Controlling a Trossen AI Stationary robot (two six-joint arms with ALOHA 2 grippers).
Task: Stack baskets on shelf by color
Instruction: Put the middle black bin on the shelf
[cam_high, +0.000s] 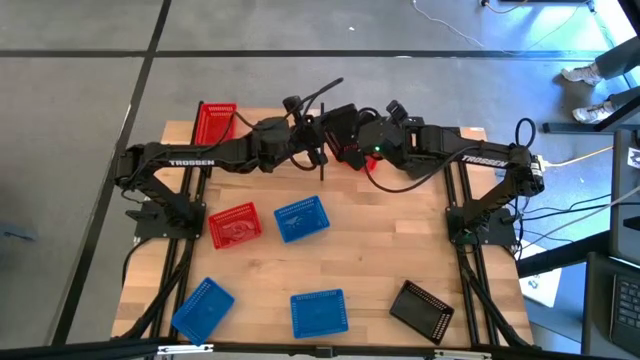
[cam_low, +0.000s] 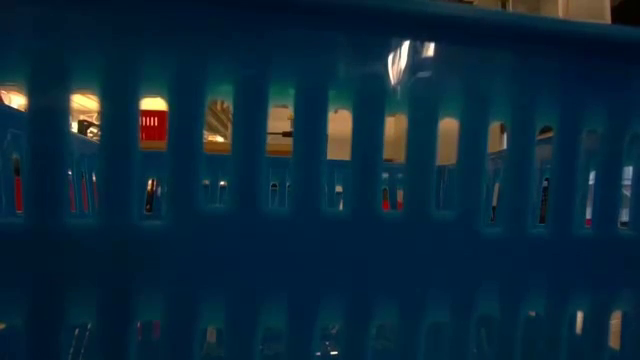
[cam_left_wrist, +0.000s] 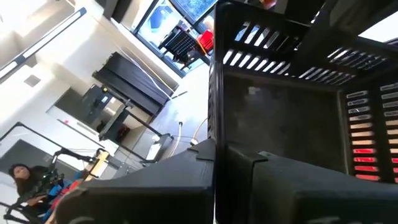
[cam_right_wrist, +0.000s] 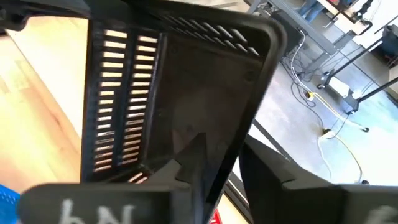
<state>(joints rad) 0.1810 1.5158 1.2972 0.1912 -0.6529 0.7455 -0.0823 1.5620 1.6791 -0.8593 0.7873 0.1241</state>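
Both arms meet over the table's far middle, and a black basket (cam_high: 338, 124) sits between them. My left gripper (cam_high: 322, 138) is shut on it from the left and my right gripper (cam_high: 362, 142) is opening on the right. The basket takes up about the right half of the left wrist view (cam_left_wrist: 286, 118) and the left and middle of the right wrist view (cam_right_wrist: 186, 93). A red basket (cam_high: 352, 160) shows just below the black one. Another red basket (cam_high: 215, 122) stands at the far left. I cannot make out the shelf under the arms. My left gripper holds the black basket's side wall at its rim (cam_left_wrist: 214, 134), one finger inside the basket and one outside. It comes level from the table's left. The basket is tilted and off the tabletop. My right gripper is letting go of the opposite wall of the black basket near its rim (cam_right_wrist: 208, 152), the wall passing between its two fingers. It comes from the table's right. The basket is tilted in the hold.
On the tabletop lie a red basket (cam_high: 233, 225), a blue basket (cam_high: 300, 218), two more blue baskets (cam_high: 203, 308) (cam_high: 318, 312) at the near edge, and a black basket (cam_high: 422, 308) at the near right. A blue basket wall (cam_low: 320, 200) fills the low view.
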